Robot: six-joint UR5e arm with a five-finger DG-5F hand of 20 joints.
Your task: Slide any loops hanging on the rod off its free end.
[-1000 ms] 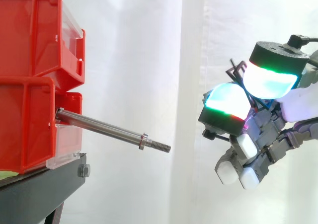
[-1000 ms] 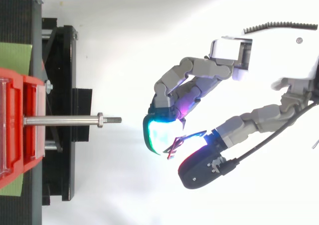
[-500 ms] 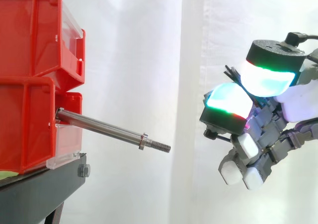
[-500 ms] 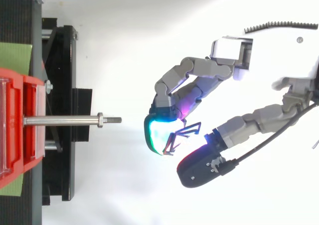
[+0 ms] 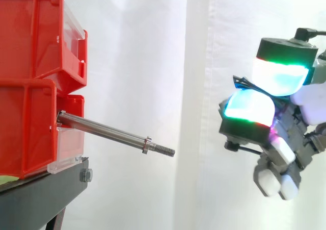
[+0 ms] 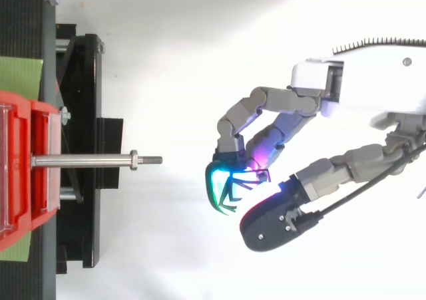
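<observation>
Nearest in the side view, the hand (image 6: 276, 100) hangs at the right, well apart from everything else, its two glowing pads (image 5: 248, 112) closed together on a thin dark loop (image 6: 238, 183) while the remaining fingers curl below. So it is grasping the loop in a pinch, not released. Compared with a second ago, the hand has drawn further right, widening the gap to the rod, and the lower pad has moved further under the upper one. The loop now lies flatter between them, with just a dark tip poking out to the left. To the left, past that open gap, the rod (image 5: 107, 130) slopes down from the bins towards the right, ending in a small collar (image 5: 147, 144) and a threaded free end (image 5: 164, 149). Its whole length is bare in both views, with nothing hanging on it. Behind its root stand the stacked red bins (image 5: 30, 118) on the black stand (image 5: 41, 199), and farthest back hangs the white curtain (image 5: 153, 46). Judging by the bare rod and the loop carried clear of its tip, the sliding-off looks done. The retreat reads as the hand taking the loop away, and only letting it go somewhere seems to remain.
</observation>
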